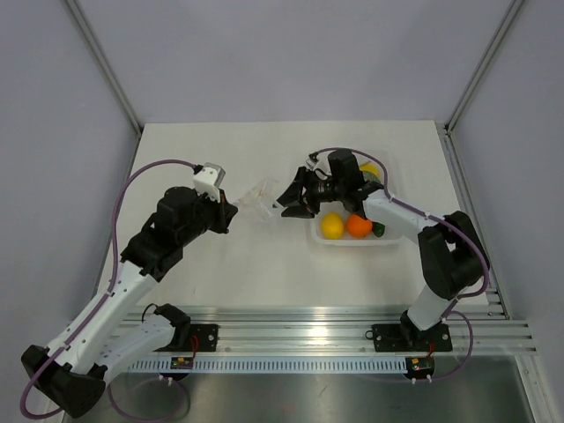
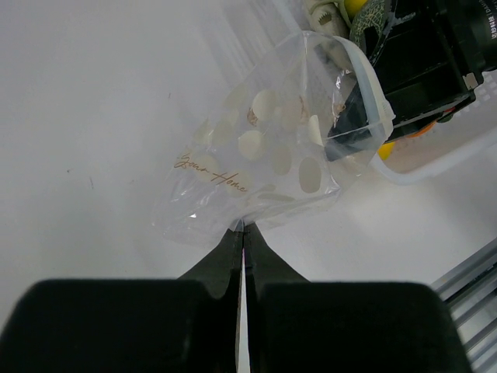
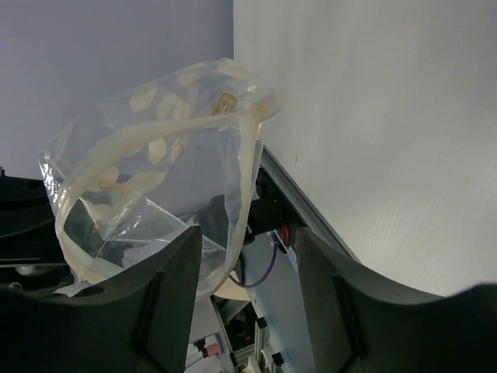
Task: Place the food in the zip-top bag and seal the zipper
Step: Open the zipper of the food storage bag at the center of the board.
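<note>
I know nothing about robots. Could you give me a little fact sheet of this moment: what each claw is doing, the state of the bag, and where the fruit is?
Left gripper: shut on one edge of the zip-top bag
Right gripper: open, fingers apart at the bag's mouth
Bag: clear with pale dots, held between the two arms, no fruit inside
Zipper: unsealed, mouth gaping
Lemon: in the clear tray, not yet bagged
Beside it: an orange fruit
</note>
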`<state>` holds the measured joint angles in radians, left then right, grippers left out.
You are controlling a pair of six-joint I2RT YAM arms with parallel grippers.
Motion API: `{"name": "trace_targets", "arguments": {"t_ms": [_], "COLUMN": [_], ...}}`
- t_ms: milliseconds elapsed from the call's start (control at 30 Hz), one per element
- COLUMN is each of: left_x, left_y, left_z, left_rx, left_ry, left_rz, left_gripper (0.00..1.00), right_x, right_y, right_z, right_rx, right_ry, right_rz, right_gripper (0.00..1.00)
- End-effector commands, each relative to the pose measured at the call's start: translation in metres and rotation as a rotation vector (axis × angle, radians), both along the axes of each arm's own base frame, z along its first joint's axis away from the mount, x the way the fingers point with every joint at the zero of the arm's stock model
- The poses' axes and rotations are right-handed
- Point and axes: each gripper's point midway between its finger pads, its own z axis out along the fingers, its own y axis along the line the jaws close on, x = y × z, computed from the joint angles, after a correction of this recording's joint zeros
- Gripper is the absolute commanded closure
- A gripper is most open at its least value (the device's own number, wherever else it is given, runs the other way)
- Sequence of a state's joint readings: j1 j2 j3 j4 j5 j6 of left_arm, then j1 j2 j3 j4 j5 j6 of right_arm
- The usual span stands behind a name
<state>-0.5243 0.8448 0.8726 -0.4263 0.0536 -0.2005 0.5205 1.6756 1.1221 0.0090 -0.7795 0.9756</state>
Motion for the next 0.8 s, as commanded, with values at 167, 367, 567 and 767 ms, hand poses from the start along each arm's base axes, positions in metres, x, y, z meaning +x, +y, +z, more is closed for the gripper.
{"name": "trace_targets", "arguments": {"t_ms": [167, 367, 567, 767], "left_x": [0.003, 0.004, 0.006, 0.000], "left_y": [-0.004, -0.002, 0.001, 0.005], "left_z": [0.020, 0.020, 0.029, 0.035], "left_rx": [-0.009, -0.003, 0.004, 0.012], "left_ry": [-0.061, -0.062, -0.051, -0.033], "left_rz": [-0.033, -0.022, 0.003, 0.007], "left_gripper": [1.00, 1.00, 0.58, 0.07], "right_x": [-0.012, -0.008, 0.008, 0.028], "right_y": [0.013, 0.015, 0.005, -0.020], "right_z": [0.022, 0.023, 0.019, 0.022], "right_rx": [0.169, 0.175, 0.009, -0.277], "right_ry": [0.007, 0.004, -0.078, -0.266], "right_rz": [0.138, 0.132, 0.045, -0.042], "right_gripper": [0.65, 0.95, 1.00, 1.00]}}
